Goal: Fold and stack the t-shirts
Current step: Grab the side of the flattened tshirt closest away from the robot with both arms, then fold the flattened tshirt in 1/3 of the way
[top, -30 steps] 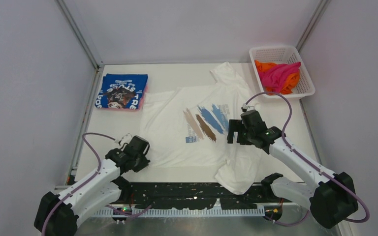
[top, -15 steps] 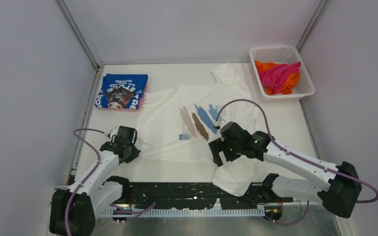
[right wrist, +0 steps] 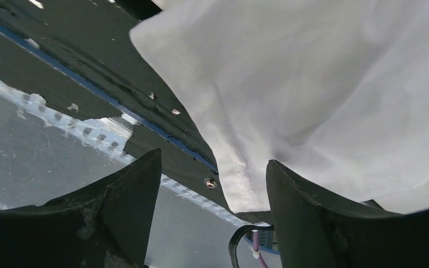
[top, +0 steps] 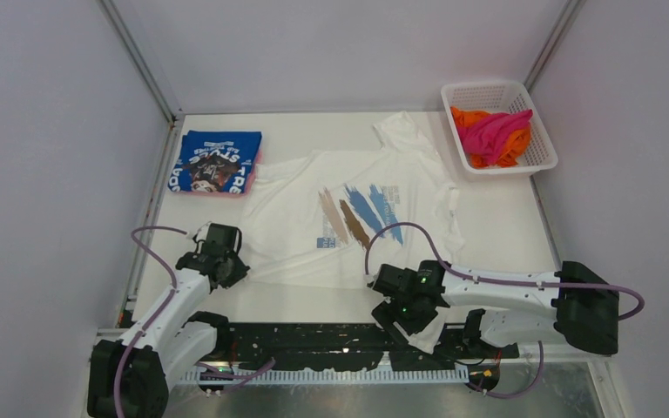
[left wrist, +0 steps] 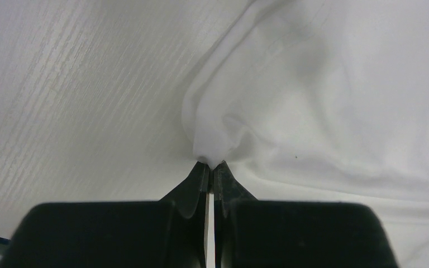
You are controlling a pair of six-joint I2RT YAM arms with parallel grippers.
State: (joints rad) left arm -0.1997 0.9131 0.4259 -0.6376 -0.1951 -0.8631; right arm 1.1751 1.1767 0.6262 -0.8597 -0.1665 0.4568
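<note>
I see the white surface (top: 505, 226) with the big white t-shirt with brown and blue brush-stroke print (top: 314, 218) spread flat mid-surface, print up. Its near right part runs off the near edge and hangs over the black base rail. White plastic mesh basket (top: 479, 85) sits at the far right corner, well apart from that shirt's body. Folded blue t-shirt with white lettering and dark graphic (top: 216, 161) is at far left, stacked on a pink t-shirt (top: 213, 192) that only shows as a thin edge. Crumpled magenta t-shirt (top: 492, 132) lies over an orange t-shirt (top: 466, 117) inside the basket. Left fingers (left wrist: 198, 178) are pressed together, pinching a small fold of the white shirt's near left edge, low on the surface. Right fingers (right wrist: 128, 195) are spread wide at the near edge; the hanging hem corner dangles between them. Can't tell if cloth touches either one.
</note>
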